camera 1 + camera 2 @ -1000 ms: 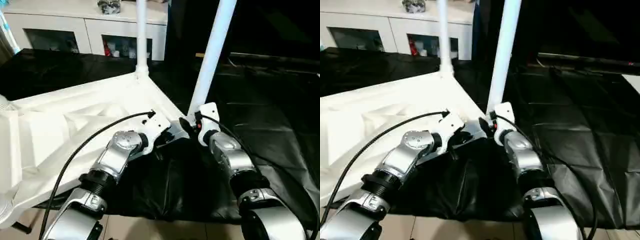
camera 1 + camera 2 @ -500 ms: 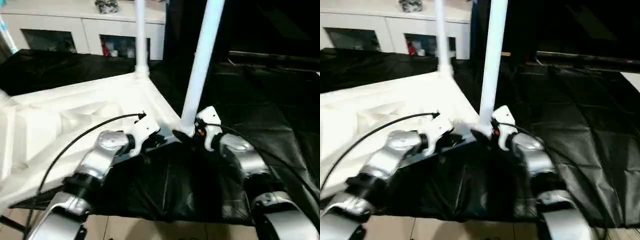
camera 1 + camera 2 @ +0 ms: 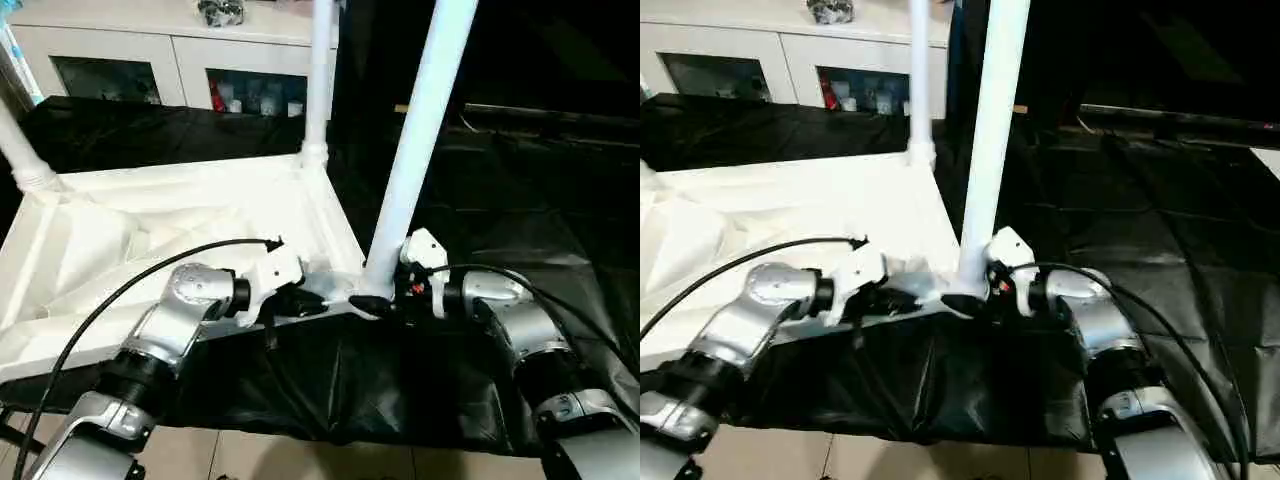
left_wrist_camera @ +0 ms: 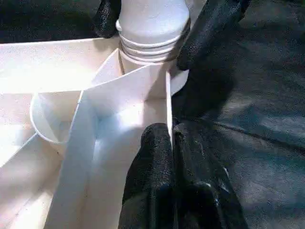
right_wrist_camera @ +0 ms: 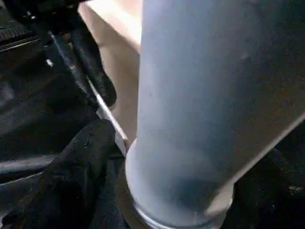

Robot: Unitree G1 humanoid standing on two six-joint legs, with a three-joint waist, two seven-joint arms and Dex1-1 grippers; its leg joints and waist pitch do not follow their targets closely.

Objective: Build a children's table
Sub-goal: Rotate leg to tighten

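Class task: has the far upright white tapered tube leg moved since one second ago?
Yes. The far white tube leg has shifted right against the white glass-door cabinet, from across its right-hand door to its right edge.

One white tabletop [image 3: 150,230] lies on one black-draped worktop [image 3: 520,200]. Three white legs stand up from it: the near leg [image 3: 415,160], the far leg [image 3: 319,70] and the left leg [image 3: 22,150]. There are two silver forearms, one on the left [image 3: 175,325] and one on the right [image 3: 520,330], and each ends in one pincer, the left pincer [image 3: 325,298] and the right pincer [image 3: 378,302], making two pincers with two black fingers apiece, four fingers in all. Two black cables show, one along each arm [image 3: 120,290] [image 3: 545,295]. Behind stands one white cabinet [image 3: 180,55] with two glass doors.
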